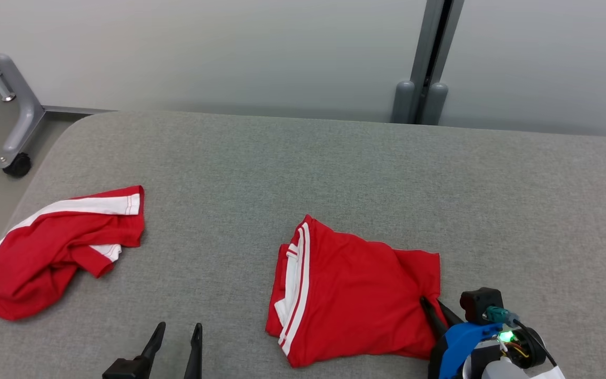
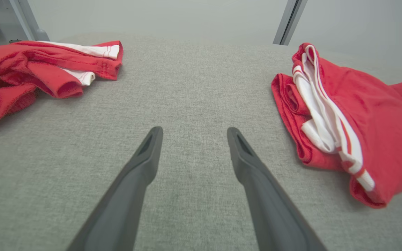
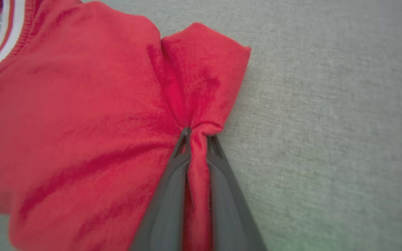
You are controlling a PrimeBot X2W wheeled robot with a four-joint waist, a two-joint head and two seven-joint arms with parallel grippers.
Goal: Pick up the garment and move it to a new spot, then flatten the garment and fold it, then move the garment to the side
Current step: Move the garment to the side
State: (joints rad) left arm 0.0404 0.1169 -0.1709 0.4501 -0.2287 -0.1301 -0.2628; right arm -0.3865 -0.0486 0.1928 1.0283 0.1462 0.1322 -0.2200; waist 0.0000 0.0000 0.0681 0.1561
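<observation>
My right gripper (image 3: 199, 137) is pinched tight on a ridge of soft red knit, with the cloth bunched into a thin pleat between the two dark fingers. That's the right edge of the folded garment (image 1: 355, 284), which lies toward the front edge of the table (image 1: 334, 163), a bit right of the middle. It's a rough rectangle, several layers thick, with white trim and thin red stripes running down its left side, and a few creases fanning out from where I've got hold of it. My left gripper (image 1: 179, 329) is spread wide with nothing in it, over bare tabletop at the front edge, between the two red pieces. The table is covered in a grey woven fabric and has a rounded corner. The other garment (image 1: 56, 247), same red with a white band, sits in a crumpled heap at the left edge.
</observation>
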